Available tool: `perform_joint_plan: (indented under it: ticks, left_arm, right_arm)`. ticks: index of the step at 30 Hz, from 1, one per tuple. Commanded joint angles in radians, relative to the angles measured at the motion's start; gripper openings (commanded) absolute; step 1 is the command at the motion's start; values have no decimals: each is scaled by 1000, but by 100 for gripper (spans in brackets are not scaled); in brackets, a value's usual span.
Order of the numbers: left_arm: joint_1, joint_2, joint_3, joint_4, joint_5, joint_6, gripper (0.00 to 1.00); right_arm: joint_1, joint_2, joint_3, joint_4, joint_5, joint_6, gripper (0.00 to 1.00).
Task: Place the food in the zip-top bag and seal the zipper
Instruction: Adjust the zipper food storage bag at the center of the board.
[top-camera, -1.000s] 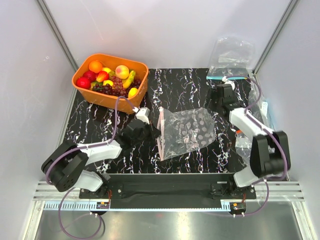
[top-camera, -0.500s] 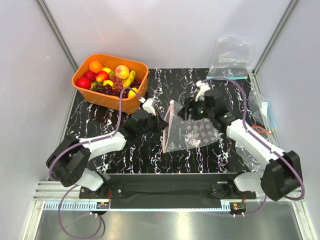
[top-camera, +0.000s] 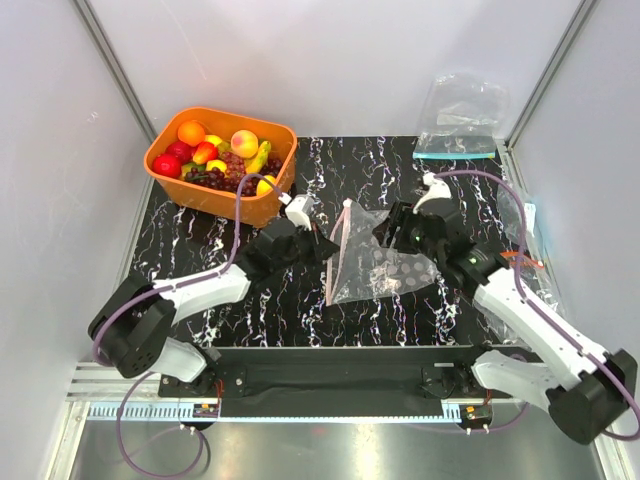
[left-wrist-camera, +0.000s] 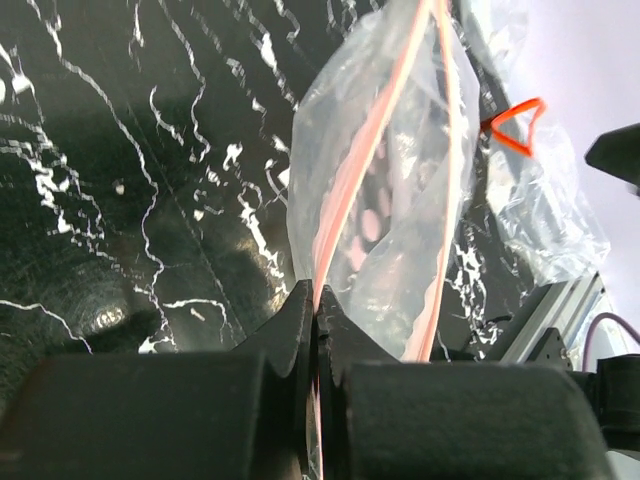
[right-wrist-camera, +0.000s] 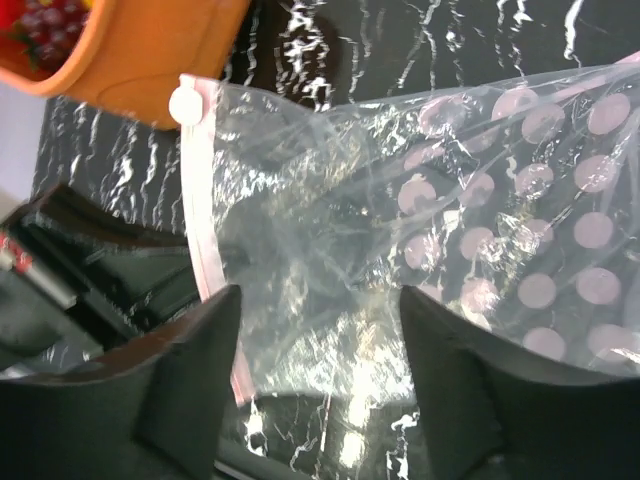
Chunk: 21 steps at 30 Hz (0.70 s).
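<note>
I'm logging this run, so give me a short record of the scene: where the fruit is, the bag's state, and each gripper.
food: all in the orange basket, none seen in the bag
zip-top bag: between the two grippers
zipper: unsealed, its two strips apart
left gripper: shut on the zipper
right gripper: open, fingers over the bag
</note>
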Motion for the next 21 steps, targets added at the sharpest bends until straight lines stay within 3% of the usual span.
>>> perform_joint_plan:
  ticks: [1, 3, 4, 6, 7, 10, 21]
  left_arm:
    - [0, -62, -17, 60, -27, 27, 0]
    - [0, -65, -26, 72, -33, 24, 0]
    - [-2, -67, -29, 79, -35, 21, 0]
    - [-3, -78, -45, 90, -68, 10, 0]
    - [-5, -82, -49, 102, -75, 7, 0]
    - [-6, -93, -48, 89, -90, 9, 0]
    - [-8, -104, -42, 75, -95, 15, 0]
  right_arm:
    - [4, -86, -35, 33, -9, -5, 74]
    - [6, -75, -38, 52, -91, 10, 81]
    - [9, -57, -21, 32, -95, 10, 72]
    - [33, 16, 55, -63, -86, 9, 70]
    - [85, 38, 97, -89, -59, 4, 76]
    - [172, 97, 135, -132, 51, -5, 79]
    - [354, 314, 272, -178, 285, 50, 68]
